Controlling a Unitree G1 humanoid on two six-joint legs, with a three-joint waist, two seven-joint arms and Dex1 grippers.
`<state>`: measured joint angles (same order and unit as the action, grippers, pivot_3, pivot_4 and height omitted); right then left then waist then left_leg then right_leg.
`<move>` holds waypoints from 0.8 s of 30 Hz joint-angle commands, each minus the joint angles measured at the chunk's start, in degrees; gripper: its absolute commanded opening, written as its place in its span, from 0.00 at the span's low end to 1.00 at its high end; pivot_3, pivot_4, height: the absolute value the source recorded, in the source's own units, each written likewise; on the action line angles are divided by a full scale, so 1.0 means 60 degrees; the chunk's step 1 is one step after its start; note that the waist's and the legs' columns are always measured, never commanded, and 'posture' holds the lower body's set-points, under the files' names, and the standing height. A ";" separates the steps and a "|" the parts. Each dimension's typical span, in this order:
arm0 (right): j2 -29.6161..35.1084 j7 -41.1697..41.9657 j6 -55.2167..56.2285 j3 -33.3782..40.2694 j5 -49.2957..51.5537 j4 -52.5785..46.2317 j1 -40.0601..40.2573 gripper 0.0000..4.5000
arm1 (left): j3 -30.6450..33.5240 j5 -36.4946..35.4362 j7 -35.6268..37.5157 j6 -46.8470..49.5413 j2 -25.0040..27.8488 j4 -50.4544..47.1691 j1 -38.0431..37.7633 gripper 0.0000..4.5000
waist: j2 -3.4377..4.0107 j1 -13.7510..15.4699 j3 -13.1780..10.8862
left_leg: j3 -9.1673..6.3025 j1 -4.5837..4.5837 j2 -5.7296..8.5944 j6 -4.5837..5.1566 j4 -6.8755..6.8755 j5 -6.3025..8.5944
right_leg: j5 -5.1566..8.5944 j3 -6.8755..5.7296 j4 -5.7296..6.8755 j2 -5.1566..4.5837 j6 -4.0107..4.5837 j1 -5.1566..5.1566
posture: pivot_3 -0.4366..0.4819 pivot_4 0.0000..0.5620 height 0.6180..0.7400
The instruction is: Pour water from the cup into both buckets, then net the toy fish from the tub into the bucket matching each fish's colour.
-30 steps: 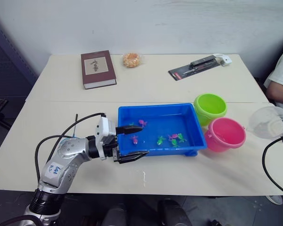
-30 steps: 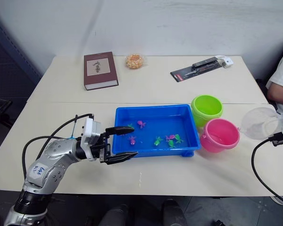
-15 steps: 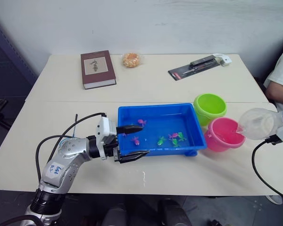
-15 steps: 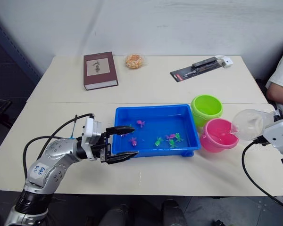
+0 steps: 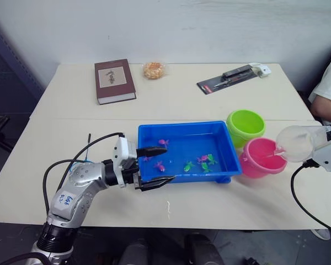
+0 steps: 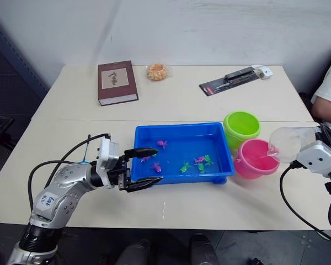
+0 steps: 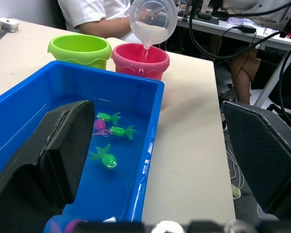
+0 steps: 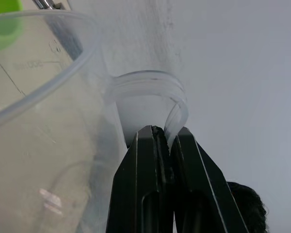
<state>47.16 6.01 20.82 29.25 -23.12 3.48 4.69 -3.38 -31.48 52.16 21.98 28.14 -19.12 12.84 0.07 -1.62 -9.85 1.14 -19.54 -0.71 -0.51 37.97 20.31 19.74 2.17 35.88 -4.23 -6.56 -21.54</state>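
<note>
The right gripper [image 8: 165, 138] is pinching the clear cup [image 5: 297, 143] by its handle loop, jaws closed on it, as the right wrist view is showing up close. The cup is tilting over the pink bucket [image 5: 261, 157], and the left wrist view is catching a thin stream of water [image 7: 146, 51] falling into it. The green bucket [image 5: 246, 125] is standing just beside the pink one. The left gripper [image 5: 154, 166] is holding its jaws open astride the near rim of the blue tub [image 5: 183, 174], where pink and green toy fish [image 7: 106, 158] are floating, all on the table [image 5: 209, 199].
</note>
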 commanded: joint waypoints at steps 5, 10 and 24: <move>0.0240 -0.0440 0.0171 0.0097 -0.0205 -0.0319 -0.0224 0.01 | 0.0066 -0.0001 -0.0045 -0.0134 -0.0023 -0.0246 0.0007 1.00 | 0.0000 -0.0001 0.0000 | 0.0000 0.0000 0.0000 0.0000 0.0001 -0.0001 | 0.0000 -0.0001 0.0001 0.0001 0.0000 0.0000 | 0.48 0.27 0.99; 0.0225 -0.0518 0.0262 0.0036 -0.0293 -0.0333 -0.0246 0.01 | 0.0074 0.0004 -0.0062 -0.0129 -0.0041 -0.0229 0.0022 1.00 | 0.0000 0.0001 0.0000 | 0.0000 0.0000 0.0000 0.0000 0.0001 -0.0001 | 0.0000 0.0000 0.0001 0.0001 0.0000 0.0000 | 0.48 0.27 0.99; -0.1017 0.1429 -0.2445 0.0875 0.4354 -0.1261 -0.0536 0.01 | 0.0279 -0.0018 -0.0123 -0.0123 -0.0043 0.0027 0.0120 1.00 | -0.0008 0.0003 -0.0005 | -0.0003 0.0000 -0.0002 0.0000 0.0004 -0.0002 | -0.0001 -0.0002 0.0006 -0.0003 -0.0001 0.0001 | 0.48 0.27 0.99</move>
<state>40.29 13.78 7.93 30.88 -0.62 -0.35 2.62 -2.97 -31.25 51.56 21.98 27.77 -18.79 12.96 0.02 -1.60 -9.88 1.12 -19.54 -0.73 -0.51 37.99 20.29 19.74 2.15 35.92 -4.25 -6.57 -21.54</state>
